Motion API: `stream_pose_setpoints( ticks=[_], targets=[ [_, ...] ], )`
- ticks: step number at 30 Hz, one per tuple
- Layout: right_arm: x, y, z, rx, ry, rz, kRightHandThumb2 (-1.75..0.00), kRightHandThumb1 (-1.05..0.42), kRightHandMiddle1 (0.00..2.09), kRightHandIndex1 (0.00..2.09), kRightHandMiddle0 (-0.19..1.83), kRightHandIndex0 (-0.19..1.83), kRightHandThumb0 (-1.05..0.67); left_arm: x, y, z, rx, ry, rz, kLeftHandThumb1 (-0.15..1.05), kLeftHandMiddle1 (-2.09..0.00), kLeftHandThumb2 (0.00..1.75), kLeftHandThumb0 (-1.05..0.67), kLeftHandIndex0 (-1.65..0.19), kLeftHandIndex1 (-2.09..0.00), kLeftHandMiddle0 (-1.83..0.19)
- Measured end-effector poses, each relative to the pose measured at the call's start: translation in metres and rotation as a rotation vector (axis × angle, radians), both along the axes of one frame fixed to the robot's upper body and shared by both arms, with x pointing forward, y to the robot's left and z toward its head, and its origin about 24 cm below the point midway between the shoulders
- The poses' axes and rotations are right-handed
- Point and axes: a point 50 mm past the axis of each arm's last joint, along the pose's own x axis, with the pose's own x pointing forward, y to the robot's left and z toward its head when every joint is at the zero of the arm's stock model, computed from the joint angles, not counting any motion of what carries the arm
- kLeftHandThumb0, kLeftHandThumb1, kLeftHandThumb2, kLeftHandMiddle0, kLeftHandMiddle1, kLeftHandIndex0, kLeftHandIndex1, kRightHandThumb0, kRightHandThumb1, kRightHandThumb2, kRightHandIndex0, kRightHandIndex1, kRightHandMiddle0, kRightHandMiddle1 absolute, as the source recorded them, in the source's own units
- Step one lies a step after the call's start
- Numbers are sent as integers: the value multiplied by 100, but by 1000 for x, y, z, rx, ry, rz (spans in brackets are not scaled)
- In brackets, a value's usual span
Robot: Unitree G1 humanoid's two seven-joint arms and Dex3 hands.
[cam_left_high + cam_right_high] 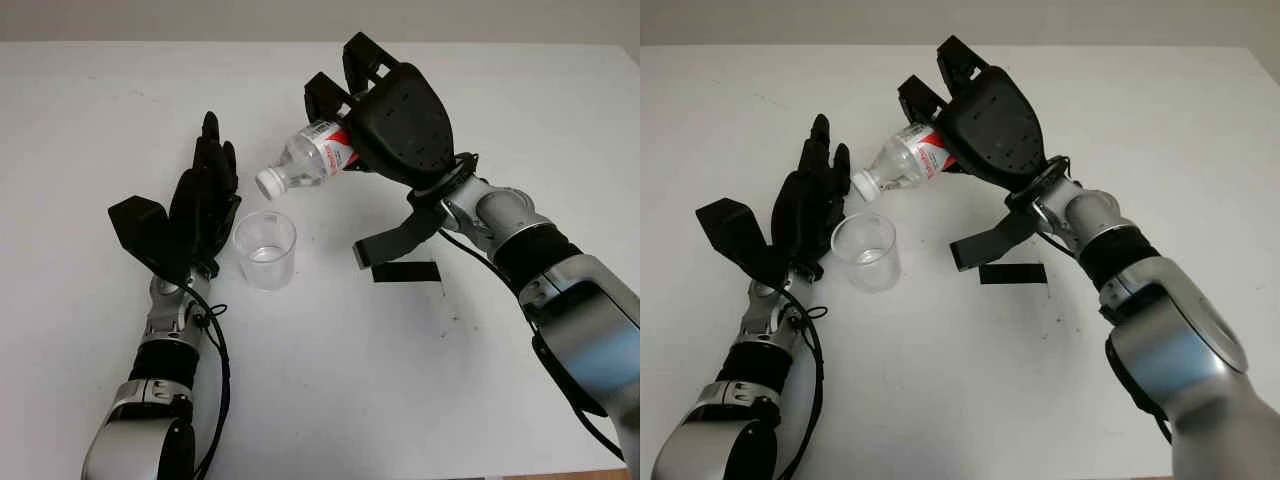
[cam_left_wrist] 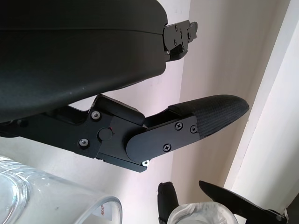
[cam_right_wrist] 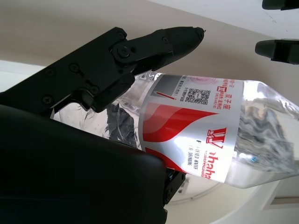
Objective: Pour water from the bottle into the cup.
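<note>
The right hand [image 1: 385,105] gripped a clear, crinkled plastic bottle [image 1: 310,158] with a red-and-white label, held above the white table [image 1: 90,100]. Its long axis lay tipped, the white-capped mouth pointing left and slightly down, just above and beyond the rim of a clear round plastic cup [image 1: 265,249]. The left hand [image 1: 200,200] was open, just left of the cup. A black strip [image 1: 405,271] lay to the right.

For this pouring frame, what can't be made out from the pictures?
- Whether water is flowing: between the bottle mouth and the cup no stream is discernible in the eye views.
- Bottle base: hidden by the right robot hand gripping it.
- Whether the left robot hand touches the cup: it stands beside it; any gap is unclear.
- Small print on the bottle label: too small in the right wrist view.
</note>
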Motion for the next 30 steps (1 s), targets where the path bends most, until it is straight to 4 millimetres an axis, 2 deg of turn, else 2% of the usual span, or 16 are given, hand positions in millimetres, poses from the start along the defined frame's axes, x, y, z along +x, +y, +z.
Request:
stream_pose_setpoints(
  ticks=[6, 13, 30],
  targets=[
    [-2, -1, -4, -34, -48, 28, -52, -105, 209, 209, 84, 126, -55, 0, 0, 0, 6, -1, 4, 105, 0, 77, -83, 19, 0, 19],
    [-3, -1, 4, -28, -121, 80, -51, -105, 209, 209, 79, 125, -54, 0, 0, 0, 6, -3, 3, 105, 0, 77, -84, 19, 0, 19],
    [-4, 1, 4, -53, -137, 130, -54, -105, 209, 209, 74, 127, -54, 0, 0, 0, 7, -8, 6, 105, 0, 77, -83, 19, 0, 19]
  ],
)
